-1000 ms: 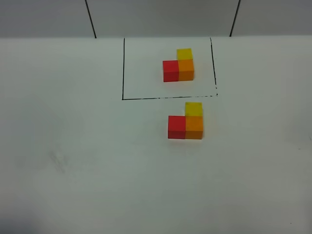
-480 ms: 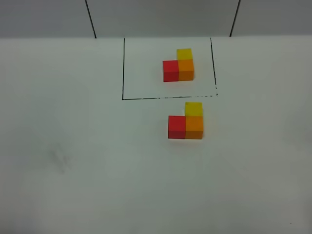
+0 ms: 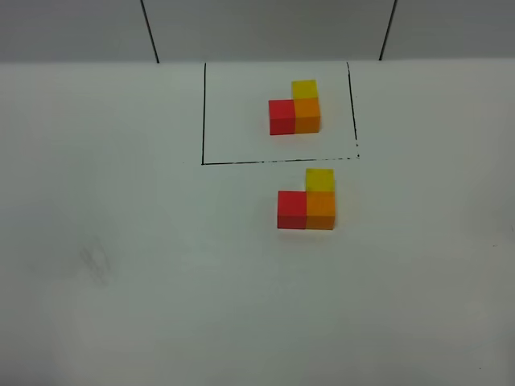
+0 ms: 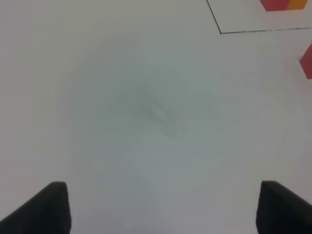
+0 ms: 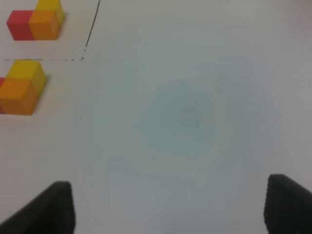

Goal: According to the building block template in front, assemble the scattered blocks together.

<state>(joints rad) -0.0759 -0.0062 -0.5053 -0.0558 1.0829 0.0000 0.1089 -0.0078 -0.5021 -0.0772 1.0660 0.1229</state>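
On the white tabletop [image 3: 121, 305] seen from the high exterior camera, the building block template [image 3: 294, 107], an L-shaped cluster of small red, orange and yellow cubes, sits inside a thin black drawn rectangle [image 3: 203, 112] toward the far edge; just outside the frame's near line lie the scattered blocks, a plain red cube [image 3: 291, 209] touching a plain orange cube [image 3: 320, 210] on its right, with a plain yellow cube [image 3: 319, 178] touching the orange one on its far side, the three forming the same L as the cluster; neither arm shows in this view. From the left wrist camera, the left gripper [image 4: 163, 207] hangs over bare table with its two dark fingertips [image 4: 46, 209] set wide apart and nothing between them, a corner of the black rectangle, part of the template and an edge of the red cube well off to one side. From the right wrist camera, the right gripper [image 5: 170, 207] likewise shows both dark fingertips [image 5: 287, 204] spread wide over bare table and gripping nothing, with the template and the yellow and orange cubes well away from it, on either side of the frame's dashed line
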